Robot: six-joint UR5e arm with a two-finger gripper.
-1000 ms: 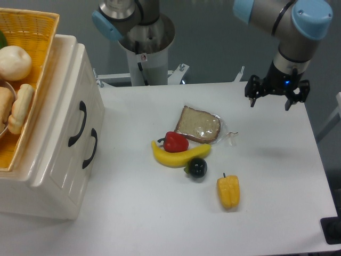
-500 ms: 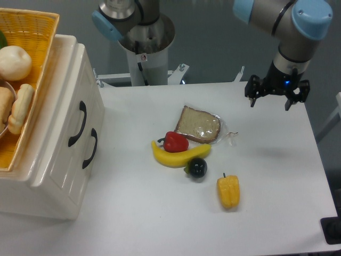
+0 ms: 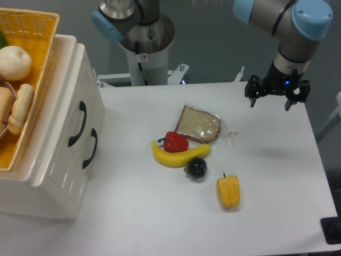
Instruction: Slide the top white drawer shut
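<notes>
You can read no writing anywhere. At nine o'clock on the bench, your top white drawer shows glossy cream panels, curved black handle. Your pincer hangs spread at two o'clock.

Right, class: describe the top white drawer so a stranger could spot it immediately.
Find the glossy cream-white cabinet at the table's left, with a yellow wicker basket on top. Its front carries two curved black handles; the top white drawer has the upper one, nearer the basket.
</notes>
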